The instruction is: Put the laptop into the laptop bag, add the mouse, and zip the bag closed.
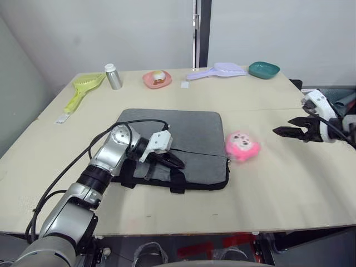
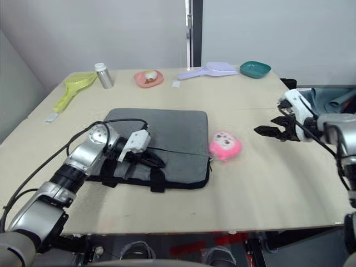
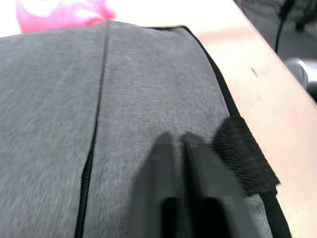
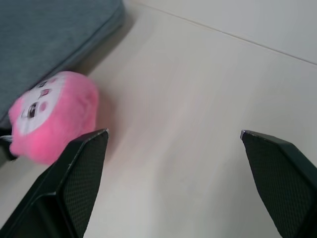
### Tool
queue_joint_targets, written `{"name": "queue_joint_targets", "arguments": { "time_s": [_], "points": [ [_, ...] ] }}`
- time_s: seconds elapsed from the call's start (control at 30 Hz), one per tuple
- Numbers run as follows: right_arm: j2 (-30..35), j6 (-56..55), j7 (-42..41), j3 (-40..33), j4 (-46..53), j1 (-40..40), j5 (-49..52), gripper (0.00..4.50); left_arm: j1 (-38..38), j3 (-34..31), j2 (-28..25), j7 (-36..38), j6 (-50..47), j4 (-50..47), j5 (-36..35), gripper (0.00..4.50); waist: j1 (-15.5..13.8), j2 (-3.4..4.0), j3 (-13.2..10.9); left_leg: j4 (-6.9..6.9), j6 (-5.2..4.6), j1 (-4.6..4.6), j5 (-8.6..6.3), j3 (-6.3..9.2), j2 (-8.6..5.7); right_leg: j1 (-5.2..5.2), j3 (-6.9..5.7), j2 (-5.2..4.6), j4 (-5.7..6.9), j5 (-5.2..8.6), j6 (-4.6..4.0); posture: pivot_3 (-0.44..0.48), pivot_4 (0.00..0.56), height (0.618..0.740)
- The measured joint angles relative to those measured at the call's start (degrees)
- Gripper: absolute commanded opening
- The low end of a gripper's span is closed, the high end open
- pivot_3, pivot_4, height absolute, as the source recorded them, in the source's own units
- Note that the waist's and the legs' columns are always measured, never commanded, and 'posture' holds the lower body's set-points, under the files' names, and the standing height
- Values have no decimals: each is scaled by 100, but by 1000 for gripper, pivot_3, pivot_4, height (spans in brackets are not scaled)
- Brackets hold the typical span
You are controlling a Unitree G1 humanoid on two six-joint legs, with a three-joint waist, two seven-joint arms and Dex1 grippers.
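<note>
Currently laptop bag (image 1: 183, 142) lies flat mid-table; left gripper (image 1: 173, 161) clenched, pressing on its near part. Pink plush toy (image 1: 241, 146) touches bag's right edge. Right gripper (image 1: 286, 132), spread wide, empty, hovers beyond toy.

The laptop bag (image 1: 183, 139) is showing dark grey fabric with black trim and black handles. Just beside the bag, a plush toy (image 1: 242, 146) is showing bright pink with a paler face patch. Beyond the bag, a scoop (image 1: 83, 89) is showing yellow-green, a bottle (image 1: 113, 77) silver with a white cap, a dish (image 1: 157, 79) salmon pink, a brush (image 1: 218, 70) lilac, a bowl (image 1: 263, 69) teal. The table (image 1: 278, 183) is showing plain beige.
</note>
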State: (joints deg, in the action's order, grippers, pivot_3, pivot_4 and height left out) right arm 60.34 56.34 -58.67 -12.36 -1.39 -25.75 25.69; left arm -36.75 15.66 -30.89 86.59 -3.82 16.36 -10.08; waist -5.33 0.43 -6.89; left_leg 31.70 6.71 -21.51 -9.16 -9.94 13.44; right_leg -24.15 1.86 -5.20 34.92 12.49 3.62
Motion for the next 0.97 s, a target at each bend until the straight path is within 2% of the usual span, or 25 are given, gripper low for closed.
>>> {"name": "queue_joint_targets", "arguments": {
  "time_s": [0.07, 0.17, 0.27, 0.37, 0.43, 0.53, 0.67, 0.8, 0.87, 0.97],
  "points": [
    [0, 20, -95, -392, 323, 389, 251, 4500, 139, -178, -81, -126, -305, -277, -212, 2270, 8, -9, -27, 7, -2, -15, 1, -3, -2, -22, 5, -1, 3, -1, -1, 0, 150, 740],
    [-1, 58, -95, -1056, 707, 861, 519, 4500, 211, -644, -282, -367, -1112, -679, -743, 3343, -19, -17, -55, 32, -19, -85, 12, 6, -1, -86, 2, 1, 28, -3, -1, 0, 150, 740],
    [-10, 135, -39, -1471, 1070, 1221, 721, 4500, 135, -1194, -617, -567, -1805, -1113, -1282, 4436, -31, -25, -81, 33, -22, -92, 11, 8, -1, -90, 0, 2, 26, -3, -1, 0, 150, 740],
    [-84, 192, 65, -1723, 1452, 1462, 947, 4500, 63, -1736, -1172, -675, -2493, -1379, -1761, 4476, -21, -34, -97, 34, -22, -90, 10, 7, 0, -92, 0, 4, 28, -3, -2, 0, 150, 740],
    [-113, 223, 129, -1896, 1631, 1685, 1076, 4500, 144, -2175, -2055, -645, -3037, -1348, -1953, 4476, 2, -41, -107, 33, -21, -88, 10, 6, 7, -94, 3, 13, 27, -3, -2, 0, 150, 740],
    [-136, 222, 198, -1995, 1748, 1916, 1116, 4500, 645, -2708, -3066, -483, -3210, -904, -1921, 4476, 1, -41, -108, 32, -18, -82, 8, 2, 8, -90, 3, 13, 24, -2, -1, 0, 150, 740],
    [-135, 204, 232, -2049, 1787, 2028, 1207, 4500, 1392, -3167, -3559, -329, -3171, -304, -1892, 4476, -68, -46, -110, 46, -15, -81, 6, 15, 9, -78, -8, 8, 31, -3, -1, 0, 150, 740],
    [-37, 161, 192, -2099, 1767, 2172, 1236, 4500, 2441, -4211, -4115, -307, -3269, 676, -1842, 4476, -55, -62, -119, 60, -5, -80, -1, 17, 26, -73, -9, 22, 34, -3, -2, 0, 150, 740],
    [18, 104, 169, -2088, 1738, 2147, 1230, 4500, 2925, -4672, -4156, -351, -3253, 808, -1821, 4476, -50, -64, -118, 60, -4, -70, -2, 17, 27, -67, -9, 22, 39, -3, -2, 0, 150, 740],
    [22, 49, 166, -2037, 1704, 2078, 1236, 4500, 3281, -4971, -4106, -455, -3255, 863, -1827, 4476, -88, -67, -116, 75, -3, -67, -2, 22, 33, -65, -13, 23, 58, -3, -3, 0, 150, 740]
  ]
}}
